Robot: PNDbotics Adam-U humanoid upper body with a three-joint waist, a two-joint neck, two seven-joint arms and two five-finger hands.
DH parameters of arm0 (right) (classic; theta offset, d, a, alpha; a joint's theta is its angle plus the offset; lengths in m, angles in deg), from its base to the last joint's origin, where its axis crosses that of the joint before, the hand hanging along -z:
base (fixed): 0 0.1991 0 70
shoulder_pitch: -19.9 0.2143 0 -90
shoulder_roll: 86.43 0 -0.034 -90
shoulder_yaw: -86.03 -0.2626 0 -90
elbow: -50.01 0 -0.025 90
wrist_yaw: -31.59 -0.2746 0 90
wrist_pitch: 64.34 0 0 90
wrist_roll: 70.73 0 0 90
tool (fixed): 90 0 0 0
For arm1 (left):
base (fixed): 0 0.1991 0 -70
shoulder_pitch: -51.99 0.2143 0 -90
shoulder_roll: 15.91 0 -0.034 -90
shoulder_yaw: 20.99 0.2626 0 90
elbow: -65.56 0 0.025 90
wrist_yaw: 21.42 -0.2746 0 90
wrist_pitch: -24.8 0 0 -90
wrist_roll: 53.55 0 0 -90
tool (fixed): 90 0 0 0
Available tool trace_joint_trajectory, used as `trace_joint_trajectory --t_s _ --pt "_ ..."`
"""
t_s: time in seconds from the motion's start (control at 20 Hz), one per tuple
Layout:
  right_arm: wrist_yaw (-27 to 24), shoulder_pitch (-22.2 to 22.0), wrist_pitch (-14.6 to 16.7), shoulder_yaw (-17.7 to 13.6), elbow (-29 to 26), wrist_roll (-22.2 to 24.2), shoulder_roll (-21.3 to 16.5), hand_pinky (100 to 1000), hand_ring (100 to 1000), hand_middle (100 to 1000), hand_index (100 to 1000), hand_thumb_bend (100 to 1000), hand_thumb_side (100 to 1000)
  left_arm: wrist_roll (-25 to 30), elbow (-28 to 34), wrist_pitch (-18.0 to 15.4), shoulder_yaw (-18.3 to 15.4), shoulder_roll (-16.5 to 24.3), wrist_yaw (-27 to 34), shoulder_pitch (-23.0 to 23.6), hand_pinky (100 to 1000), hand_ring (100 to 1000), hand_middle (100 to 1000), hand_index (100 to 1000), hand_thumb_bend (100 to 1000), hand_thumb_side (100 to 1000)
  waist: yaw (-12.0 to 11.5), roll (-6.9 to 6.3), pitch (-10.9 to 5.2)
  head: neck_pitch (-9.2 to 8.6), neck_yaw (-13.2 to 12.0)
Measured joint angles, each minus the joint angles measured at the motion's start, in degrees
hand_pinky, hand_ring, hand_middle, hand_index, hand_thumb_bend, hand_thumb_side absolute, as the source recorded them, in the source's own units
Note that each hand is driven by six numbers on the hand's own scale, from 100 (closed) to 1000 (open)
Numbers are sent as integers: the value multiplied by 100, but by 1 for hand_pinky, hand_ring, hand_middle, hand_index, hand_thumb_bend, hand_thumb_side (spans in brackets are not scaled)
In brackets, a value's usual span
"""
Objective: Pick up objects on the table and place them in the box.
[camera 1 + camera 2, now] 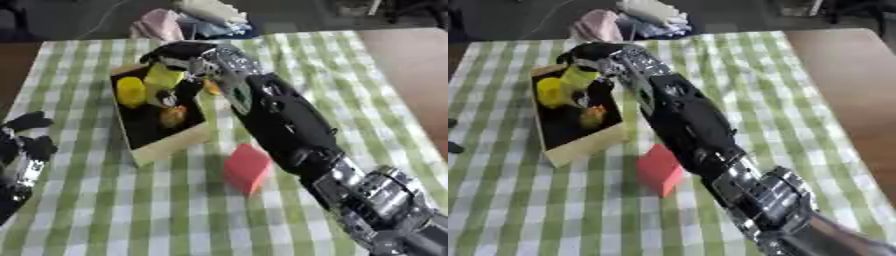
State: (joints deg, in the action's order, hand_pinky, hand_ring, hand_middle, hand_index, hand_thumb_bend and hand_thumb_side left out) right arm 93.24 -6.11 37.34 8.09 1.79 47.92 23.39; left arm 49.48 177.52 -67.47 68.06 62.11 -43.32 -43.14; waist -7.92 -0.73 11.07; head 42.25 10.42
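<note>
Table [367,90] w/ green check cloth carries everything. Right arm reaches diagonally across it to the box [171,147], a tan tray w/ dark inside. Red block [247,167] lies just beside box's near-right corner, not yet packed. Right hand [188,55] hovers over box's far end, fingers curled round a yellow piece [164,76]. Inside box already: yellow cylinder [131,91] at left, small orange thing [172,115] mid. Left hand [26,145] idles well left of box, fingers relaxed, holding nothing. Best move, prob.: lower the piece into the free dark spot, clear of the cylinder, release only once inside the walls; red block likely next.
</note>
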Motion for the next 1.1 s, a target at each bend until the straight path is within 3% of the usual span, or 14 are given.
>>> trace_joint_trajectory --t_s 0.1,0.3,0.65,1.1 --pt "72 -2 -62 -1 16 -130 0 779 841 923 1000 100 455 7 0 -3 0 0 0 -1 762 596 756 883 317 804 2 0 0 0 1" --pt "210 -5 -239 -4 16 -575 0 866 927 964 1000 100 467 13 -1 -8 0 0 0 -2 763 595 756 883 316 804 4 0 0 0 10" --pt "218 -30 -286 -6 14 -1318 -4 919 961 1000 1000 100 410 14 -1 -8 0 0 0 -4 763 595 755 883 316 804 12 0 0 -1 27" --pt "39 -28 -274 -20 -63 -1521 -83 927 959 1000 1000 100 341 14 -1 -8 0 0 0 -11 763 594 754 884 317 803 29 0 0 -6 31"
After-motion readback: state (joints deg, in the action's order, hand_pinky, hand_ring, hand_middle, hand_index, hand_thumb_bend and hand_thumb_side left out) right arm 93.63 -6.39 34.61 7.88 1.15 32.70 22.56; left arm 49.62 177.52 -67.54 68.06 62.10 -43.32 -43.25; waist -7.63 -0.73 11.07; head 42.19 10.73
